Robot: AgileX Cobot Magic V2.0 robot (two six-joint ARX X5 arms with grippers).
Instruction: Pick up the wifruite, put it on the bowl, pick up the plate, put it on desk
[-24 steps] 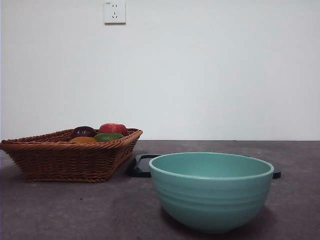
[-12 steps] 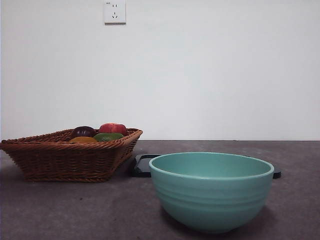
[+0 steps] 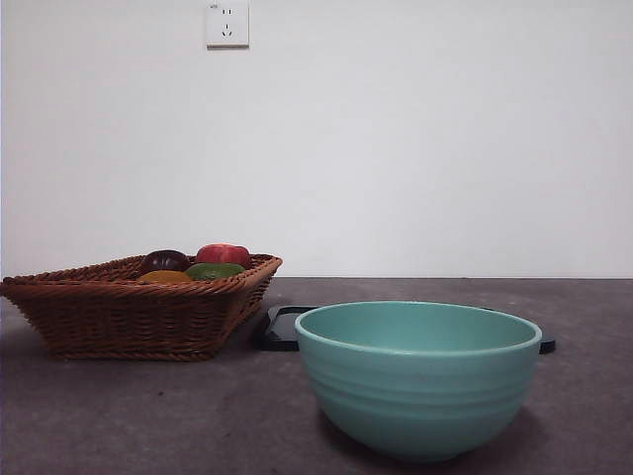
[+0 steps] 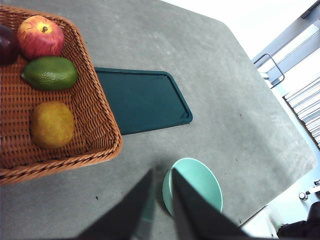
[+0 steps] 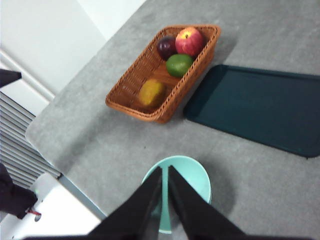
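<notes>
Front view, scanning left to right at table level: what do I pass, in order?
Brown woven wicker basket holding the fruit, then the flat dark teal tray lying behind, then the round mint-green glazed bowl nearest the camera, all on the dark grey desk. No pincer shows in this view.

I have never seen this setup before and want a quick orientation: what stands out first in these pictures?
The mint-green bowl stands nearest and largest on the dark grey desk, empty. Behind it to one side sits a wicker basket holding four fruits: the brownish-orange wifruite, a green fruit, a red apple and a dark purple fruit. A dark flat tray lies beside the basket; both grippers hang high above, holding nothing.
</notes>
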